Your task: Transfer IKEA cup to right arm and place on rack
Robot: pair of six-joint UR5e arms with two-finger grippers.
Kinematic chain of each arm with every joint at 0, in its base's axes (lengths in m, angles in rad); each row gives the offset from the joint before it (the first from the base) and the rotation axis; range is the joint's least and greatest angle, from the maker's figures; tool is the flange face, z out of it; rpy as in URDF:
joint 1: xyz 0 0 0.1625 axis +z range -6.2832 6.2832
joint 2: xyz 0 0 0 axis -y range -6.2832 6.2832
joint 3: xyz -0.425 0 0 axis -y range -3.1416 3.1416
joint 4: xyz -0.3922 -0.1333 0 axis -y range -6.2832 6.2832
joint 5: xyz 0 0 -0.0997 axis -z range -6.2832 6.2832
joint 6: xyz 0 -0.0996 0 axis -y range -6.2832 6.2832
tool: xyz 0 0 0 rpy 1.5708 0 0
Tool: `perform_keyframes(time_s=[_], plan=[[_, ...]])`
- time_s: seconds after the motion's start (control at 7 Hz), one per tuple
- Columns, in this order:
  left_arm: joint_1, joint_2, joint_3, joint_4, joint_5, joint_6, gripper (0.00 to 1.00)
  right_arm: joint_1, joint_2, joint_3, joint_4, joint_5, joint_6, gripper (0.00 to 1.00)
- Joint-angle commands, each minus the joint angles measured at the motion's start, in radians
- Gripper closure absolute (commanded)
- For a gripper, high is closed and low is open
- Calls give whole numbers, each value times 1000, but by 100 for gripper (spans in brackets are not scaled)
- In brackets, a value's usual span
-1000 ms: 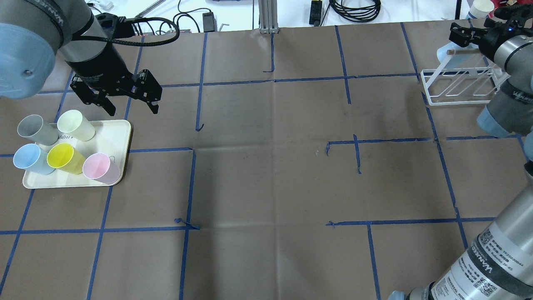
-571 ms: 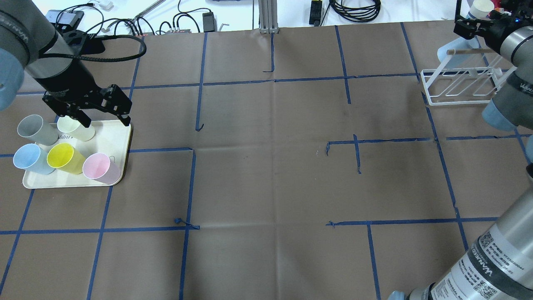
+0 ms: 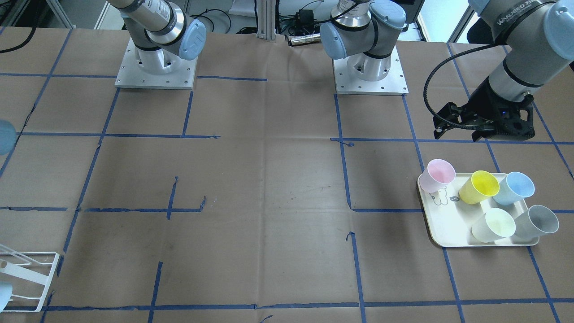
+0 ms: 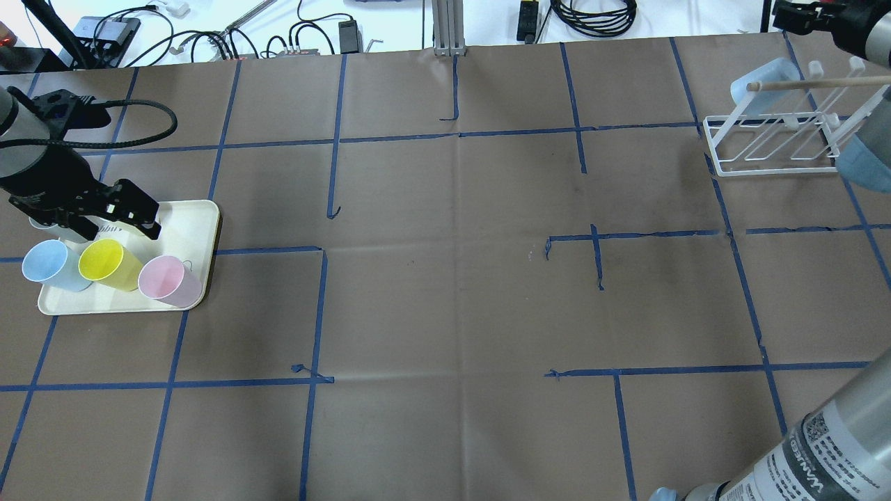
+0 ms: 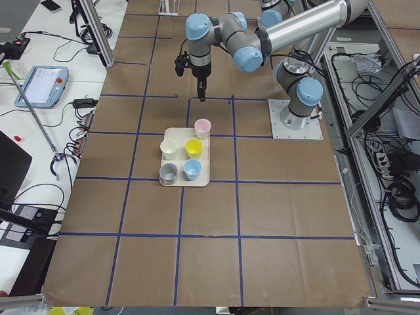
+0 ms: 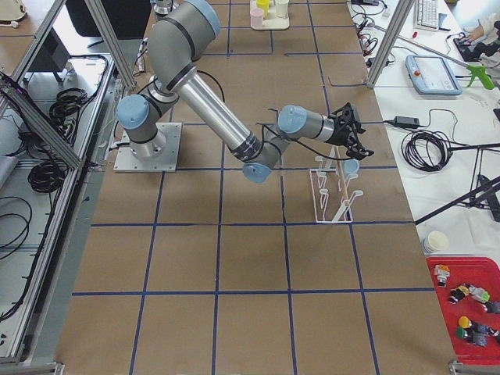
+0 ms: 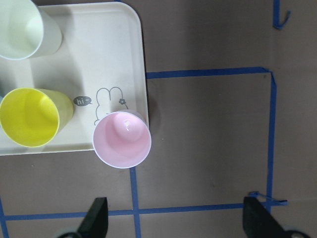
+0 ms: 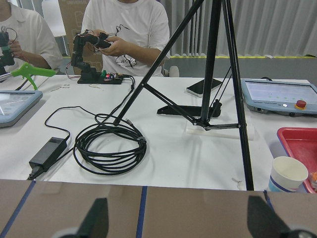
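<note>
We flag a collision risk. The cups [image 3: 480, 186] crowd the tray [image 3: 448, 222] at the bench's left end. The left tool [image 7: 176, 208], fingers apart and empty above them, may clip a neighbour or tip the pink cup [image 3: 437, 175] off its corner. The right tool [image 8: 177, 206] is apart and empty beyond the rack [image 4: 766, 149].

Count: five cups on the tray, one blue cup [image 4: 762, 80] on the one rack.

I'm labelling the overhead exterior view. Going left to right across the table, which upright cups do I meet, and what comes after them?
blue cup → yellow cup → pink cup → white wire rack
</note>
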Motion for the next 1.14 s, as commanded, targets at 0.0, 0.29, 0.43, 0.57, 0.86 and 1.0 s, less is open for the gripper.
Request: perform_keyframes(time_s=[0.0,0.29,0.43,0.57,0.86,1.0], plan=[[25,-6,-21,40,1,14,2,26,-59,0,16,0,0,0],[23,-67,-35,88,0,-63,2,122,-99,-2,16,13,5,0],[19,-104,-38,105,-2,-89,2,176,-121,0,16,13,14,0],[17,-138,-46,112,-7,-97,2,198,-144,0,64,11,52,0],[9,-160,-131,231,-5,-115,2,221,-179,0,311,14,203,0],[9,-175,-173,293,-2,-114,2,247,-179,0,312,17,321,0]])
